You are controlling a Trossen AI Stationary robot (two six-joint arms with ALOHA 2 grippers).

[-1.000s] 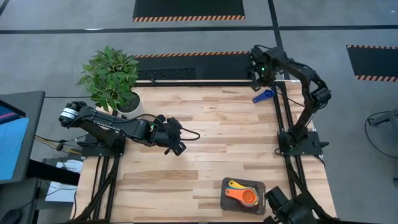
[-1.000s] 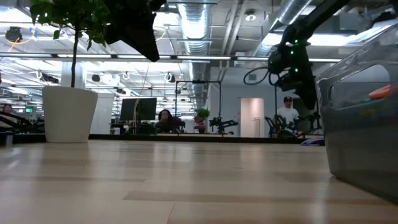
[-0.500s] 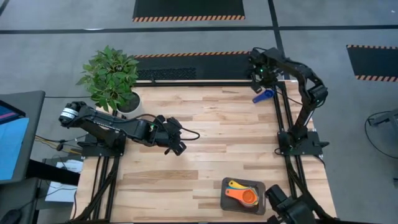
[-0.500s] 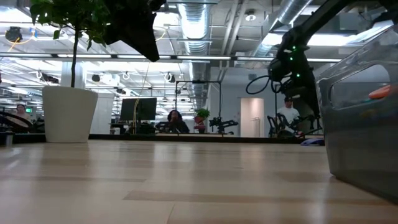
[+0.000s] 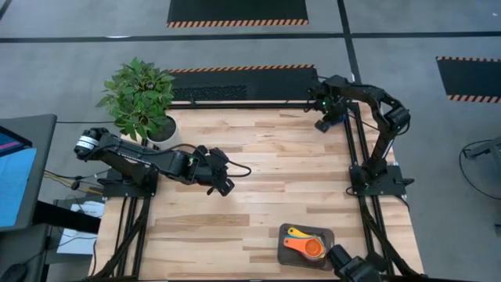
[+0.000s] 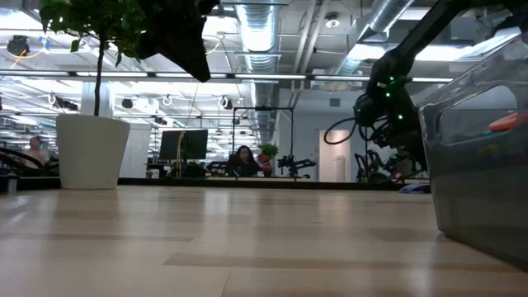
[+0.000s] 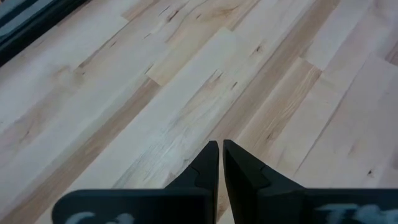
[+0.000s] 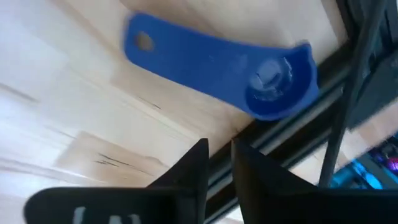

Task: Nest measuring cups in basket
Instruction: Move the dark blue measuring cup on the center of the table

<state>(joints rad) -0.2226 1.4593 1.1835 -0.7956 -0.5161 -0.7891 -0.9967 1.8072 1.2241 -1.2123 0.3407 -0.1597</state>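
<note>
A blue measuring cup (image 8: 217, 59) lies flat on the wood at the table's far right corner, its bowl end against the black frame rail (image 8: 292, 118). My right gripper (image 8: 217, 149) (image 5: 326, 119) hangs just above it, pointing steeply down, its fingertips a narrow gap apart and off the cup. The dark plastic basket (image 5: 329, 233) stands at the near right edge with a yellow cup (image 5: 297, 233) and an orange cup (image 5: 311, 248) inside. My left gripper (image 7: 221, 149) (image 5: 225, 186) hovers shut over bare wood left of the table's middle.
A potted plant (image 5: 141, 98) in a white pot (image 6: 91, 151) stands at the far left corner. The right arm's black frame rails (image 5: 352, 149) run along the table's right edge beside the blue cup. The basket wall (image 6: 478, 173) fills the low view's right side.
My right gripper has come down over the far right corner toward the blue cup, shifting a little toward the table's near side and rolling at the wrist. It now covers the cup in the high view. The left arm has kept still.
</note>
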